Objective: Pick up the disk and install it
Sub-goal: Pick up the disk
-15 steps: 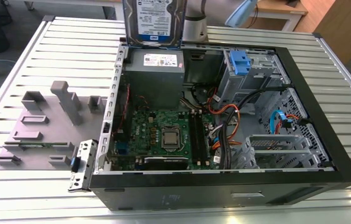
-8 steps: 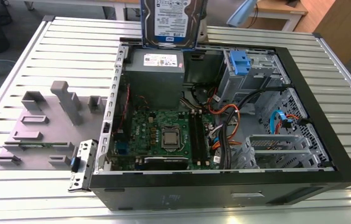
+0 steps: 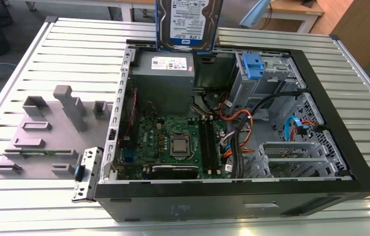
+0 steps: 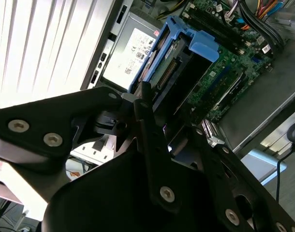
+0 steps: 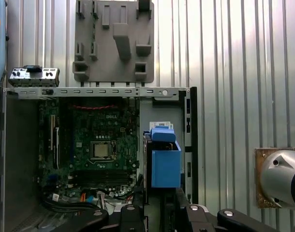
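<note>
Disk (image 3: 190, 22) upright, label facing out, raised above open case (image 3: 237, 196) near power supply (image 3: 165, 66), pinched by end effector (image 4: 140, 104), case lying on slatted desk (image 3: 73, 54)

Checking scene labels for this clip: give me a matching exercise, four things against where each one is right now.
Things: 1 the disk; 2 grey power supply box; 3 motherboard; 4 grey fixture plate.
Places: A on the table beside the case; B up in the air, upright; C lying flat across the case floor; D in a corner inside the case.
Pairs: 1-B; 2-D; 3-C; 4-A.
</note>
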{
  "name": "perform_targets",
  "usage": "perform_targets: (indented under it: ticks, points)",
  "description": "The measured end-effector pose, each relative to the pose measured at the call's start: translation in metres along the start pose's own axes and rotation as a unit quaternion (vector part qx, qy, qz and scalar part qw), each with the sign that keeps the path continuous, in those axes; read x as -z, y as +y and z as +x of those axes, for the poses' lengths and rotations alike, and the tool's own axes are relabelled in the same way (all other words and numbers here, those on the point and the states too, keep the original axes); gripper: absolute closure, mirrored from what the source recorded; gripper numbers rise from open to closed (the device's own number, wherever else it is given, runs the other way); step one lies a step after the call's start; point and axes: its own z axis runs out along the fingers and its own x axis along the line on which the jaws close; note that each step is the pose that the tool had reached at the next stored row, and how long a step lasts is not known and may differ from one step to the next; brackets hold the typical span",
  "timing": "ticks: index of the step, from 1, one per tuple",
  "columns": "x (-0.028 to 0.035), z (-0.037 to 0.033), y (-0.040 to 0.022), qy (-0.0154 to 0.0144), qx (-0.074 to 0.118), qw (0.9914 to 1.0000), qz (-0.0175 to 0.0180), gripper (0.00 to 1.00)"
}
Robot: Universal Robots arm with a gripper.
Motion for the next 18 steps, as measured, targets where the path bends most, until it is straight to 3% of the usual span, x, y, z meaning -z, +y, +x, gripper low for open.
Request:
perform_targets:
  ticks: [18]
  points:
    - [-0.0004, -0.0002, -0.0051, 0.0, 0.0, 1.0, 0.0, 0.65]
